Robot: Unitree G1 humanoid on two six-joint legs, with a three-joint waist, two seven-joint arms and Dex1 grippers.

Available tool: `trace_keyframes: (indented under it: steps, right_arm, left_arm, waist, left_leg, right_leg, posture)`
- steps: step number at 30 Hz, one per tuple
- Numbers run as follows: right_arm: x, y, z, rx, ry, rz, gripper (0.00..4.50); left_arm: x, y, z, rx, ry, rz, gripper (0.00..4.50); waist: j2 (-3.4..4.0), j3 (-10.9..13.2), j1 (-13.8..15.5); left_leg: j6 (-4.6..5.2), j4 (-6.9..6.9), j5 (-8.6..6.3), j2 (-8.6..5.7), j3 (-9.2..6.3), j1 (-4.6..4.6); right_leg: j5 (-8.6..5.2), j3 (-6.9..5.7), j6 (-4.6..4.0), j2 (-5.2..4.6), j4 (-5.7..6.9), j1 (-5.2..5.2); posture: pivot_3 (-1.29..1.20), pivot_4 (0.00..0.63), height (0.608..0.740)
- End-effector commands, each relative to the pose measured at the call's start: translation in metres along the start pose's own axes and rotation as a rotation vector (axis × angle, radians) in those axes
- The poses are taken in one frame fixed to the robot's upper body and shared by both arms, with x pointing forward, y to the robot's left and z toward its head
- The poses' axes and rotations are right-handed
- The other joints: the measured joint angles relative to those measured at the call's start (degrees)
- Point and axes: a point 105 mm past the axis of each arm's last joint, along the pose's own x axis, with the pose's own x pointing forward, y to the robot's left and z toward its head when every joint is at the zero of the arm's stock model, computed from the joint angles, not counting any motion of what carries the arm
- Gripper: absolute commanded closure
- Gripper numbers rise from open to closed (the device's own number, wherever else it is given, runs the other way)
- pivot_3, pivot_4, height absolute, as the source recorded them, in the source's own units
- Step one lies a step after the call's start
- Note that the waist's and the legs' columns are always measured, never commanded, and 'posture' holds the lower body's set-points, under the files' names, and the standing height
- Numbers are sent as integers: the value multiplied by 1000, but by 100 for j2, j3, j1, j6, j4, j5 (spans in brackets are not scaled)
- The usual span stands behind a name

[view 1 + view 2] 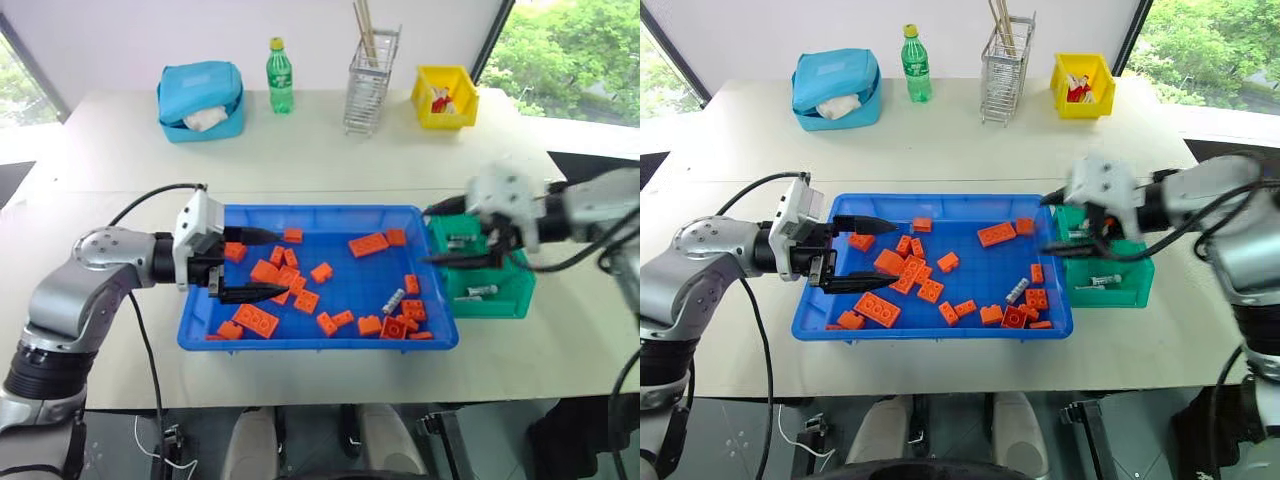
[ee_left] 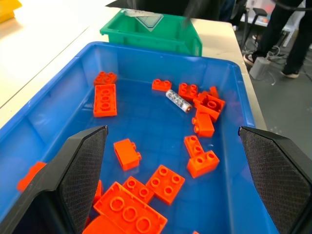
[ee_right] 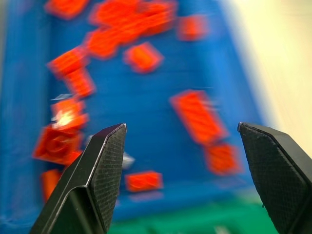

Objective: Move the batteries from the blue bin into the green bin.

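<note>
a: while the right hand [image 1: 468, 238] hangs over the near edge of the green bin [image 1: 505, 298], report its condition.

b: fingers spread wide, nothing between them. the right wrist view confirms an empty gap, with the blue bin [image 1: 200, 330] blurred beyond it.

a: contents of the green bin?

b: at least 2 batteries lie on its floor, 1 toward the front [image 1: 481, 291] and 1 toward the back [image 1: 461, 240], partly behind the right hand. i cannot rule out more hidden under that hand.

a: and the blue bin?

b: 1 battery [image 1: 394, 300] visible, lying on the floor toward the end nearest the green bin, among the orange bricks [image 1: 256, 320] and just beside a cluster of them. the left wrist view shows the same battery [image 2: 177, 101] clear on top, not buried. i see no other, though bricks could conceal 1.

a: left hand [image 1: 248, 265]?

b: poised over the opposite end of the blue bin, fingers wide apart, holding nothing, pointed along the tray toward the green bin.

a: progress assessment?

b: in my judgement, well advanced. at least 2 delivered, 1 outstanding. remaining work: grasp that last battery without catching the neighbouring bricks, carry it over the blue rim and release it into the green bin. other items on the desk [image 1: 300, 160] play no part.
</note>
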Motion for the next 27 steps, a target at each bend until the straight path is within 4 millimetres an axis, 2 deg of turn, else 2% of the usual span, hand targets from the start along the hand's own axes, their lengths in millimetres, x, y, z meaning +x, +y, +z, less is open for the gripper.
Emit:
trace_keyframes:
  steps: [1, 5, 14, 21, 24, 27]
  right_arm:
    - [16, 7, -5, -95, 66, 118, 743]
    - [37, 9, -20, -169, 137, 207, 743]
    - [54, 3, -38, -278, 203, 257, 743]
    - [68, 5, -44, -268, 189, 280, 743]
    - [74, 7, -39, -280, 174, 292, 1506]
    - [77, 11, -31, -288, 145, 308, 2944]
  left_arm:
    - [0, -8, 7, 40, -5, -19, 0]
    - [-1, -10, 6, 42, 0, -9, 0]
    - [-11, -14, 6, 44, 11, 44, 0]
    - [-12, -14, 7, 50, 12, 57, 0]
    - [-13, -13, 8, 54, 12, 59, 0]
    - [-12, -11, 9, 59, 10, 60, 0]
  waist:
    - [0, 0, -1]
    - [0, 0, -11]
    - [0, 0, -3]
    - [-8, -5, -13]
    - [-10, -6, -21]
    - [-11, -7, -28]
  left_leg:
    - [0, 2, 0, -1, 2, -1]
    - [0, 10, 0, -2, 5, -6]
    - [-1, 10, 1, -2, 4, -2]
    - [-1, 10, 1, -2, 2, 15]
    - [-1, 10, 1, -1, 0, 25]
    - [-1, 10, 1, 1, -1, 27]
  right_leg:
    - [0, 1, 0, -1, -1, 0]
    - [0, 1, -1, -3, 0, -3]
    - [1, 1, -1, -1, 2, 0]
    - [0, 0, -2, -2, 1, 23]
    - [0, -2, -3, -1, 1, 35]
    - [0, -2, -3, 1, 1, 37]
  posture:
    - [0, 150, 736]
    - [0, 150, 736]
    - [0, 150, 736]
    - [0, 150, 736]
    - [0, 150, 736]
    - [0, 150, 736]
